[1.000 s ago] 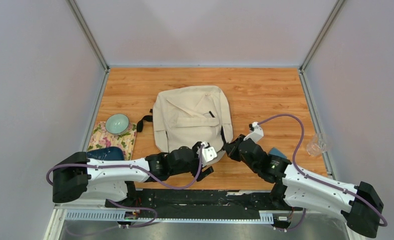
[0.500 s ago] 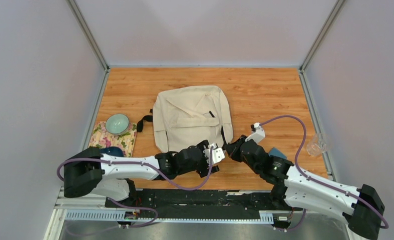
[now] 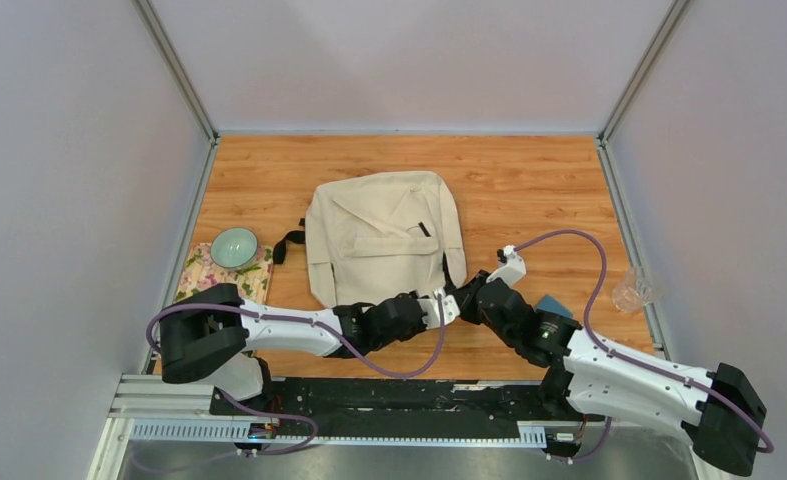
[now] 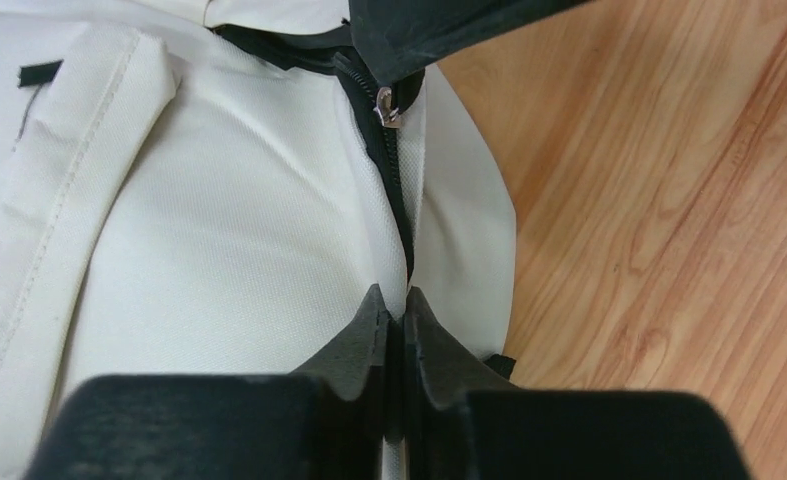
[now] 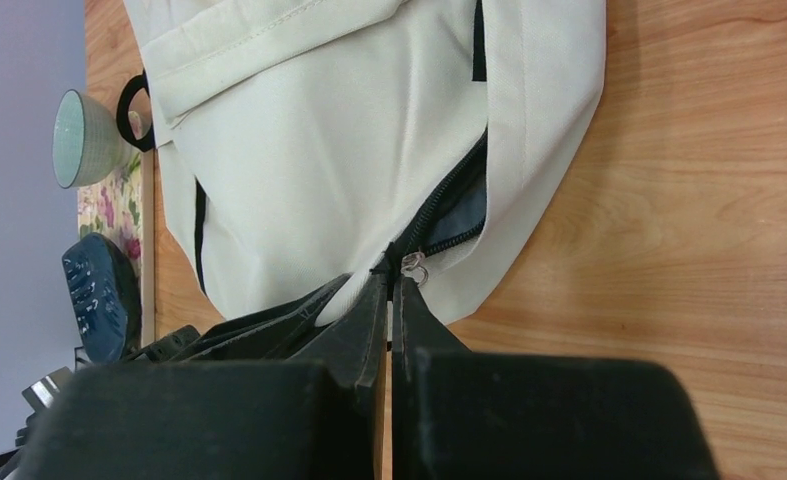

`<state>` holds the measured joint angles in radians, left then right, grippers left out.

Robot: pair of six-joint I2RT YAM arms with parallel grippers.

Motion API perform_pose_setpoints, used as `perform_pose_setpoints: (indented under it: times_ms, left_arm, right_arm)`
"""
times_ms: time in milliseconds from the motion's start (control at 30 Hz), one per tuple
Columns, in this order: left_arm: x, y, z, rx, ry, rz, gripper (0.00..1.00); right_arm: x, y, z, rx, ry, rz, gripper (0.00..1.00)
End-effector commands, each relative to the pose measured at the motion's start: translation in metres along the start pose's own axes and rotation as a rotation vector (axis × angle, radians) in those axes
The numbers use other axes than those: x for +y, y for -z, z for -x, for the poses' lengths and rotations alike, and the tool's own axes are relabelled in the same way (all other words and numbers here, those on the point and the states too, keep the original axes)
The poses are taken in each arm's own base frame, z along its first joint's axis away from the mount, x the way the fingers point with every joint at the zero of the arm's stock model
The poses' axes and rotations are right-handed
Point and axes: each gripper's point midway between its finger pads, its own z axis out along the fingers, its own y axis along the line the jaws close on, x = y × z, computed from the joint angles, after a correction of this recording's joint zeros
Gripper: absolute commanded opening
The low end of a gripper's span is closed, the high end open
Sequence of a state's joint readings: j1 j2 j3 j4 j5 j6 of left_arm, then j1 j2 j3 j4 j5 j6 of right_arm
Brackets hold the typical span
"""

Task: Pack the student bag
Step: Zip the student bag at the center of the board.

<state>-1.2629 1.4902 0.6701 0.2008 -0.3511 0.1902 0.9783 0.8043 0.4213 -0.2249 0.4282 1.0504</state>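
Left wrist: left gripper (image 4: 393,306) is seen clamped on the zipper seam (image 4: 397,200) of the student bag (image 3: 379,240), laid flat mid-table (image 3: 539,180). Right gripper (image 5: 389,287) is closed at the slider (image 5: 410,266). Seam should be held taut and the slider drawn steadily.

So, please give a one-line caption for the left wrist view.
Left gripper pinching the bag beside its zipper, on a wooden table.

Teal bowl (image 3: 234,247) on floral mat (image 3: 201,270), clear glass (image 3: 631,290), wooden table (image 3: 529,190)
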Motion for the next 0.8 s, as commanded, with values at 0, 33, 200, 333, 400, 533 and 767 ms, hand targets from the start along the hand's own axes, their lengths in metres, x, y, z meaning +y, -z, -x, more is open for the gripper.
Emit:
perform_pose_setpoints:
  times_ms: [0, 33, 200, 333, 400, 533, 767]
  left_arm:
    - [0.000, -0.002, 0.006, 0.002, 0.029, 0.009, 0.00]
    - [-0.003, 0.000, -0.002, 0.012, 0.028, -0.003, 0.00]
    - [-0.018, 0.015, -0.022, 0.026, 0.089, -0.082, 0.00]
    - [-0.038, 0.030, -0.052, 0.069, 0.139, -0.165, 0.00]
    - [-0.046, 0.036, -0.059, 0.077, 0.180, -0.206, 0.00]
    - [-0.059, 0.047, -0.088, 0.127, 0.217, -0.243, 0.00]
    - [-0.058, 0.060, -0.105, 0.135, 0.284, -0.219, 0.04]
  right_arm:
    - [0.004, -0.010, 0.009, -0.057, -0.018, 0.002, 0.00]
    - [0.006, -0.011, 0.012, -0.067, -0.007, 0.000, 0.00]
    - [0.003, -0.032, 0.027, -0.078, 0.036, -0.067, 0.00]
    - [0.006, -0.048, 0.037, -0.079, 0.065, -0.084, 0.00]
    - [0.004, -0.057, 0.038, -0.066, 0.083, -0.097, 0.00]
    - [0.009, -0.070, 0.040, -0.050, 0.102, -0.104, 0.00]
    - [0.017, -0.077, 0.029, 0.012, 0.089, -0.074, 0.00]
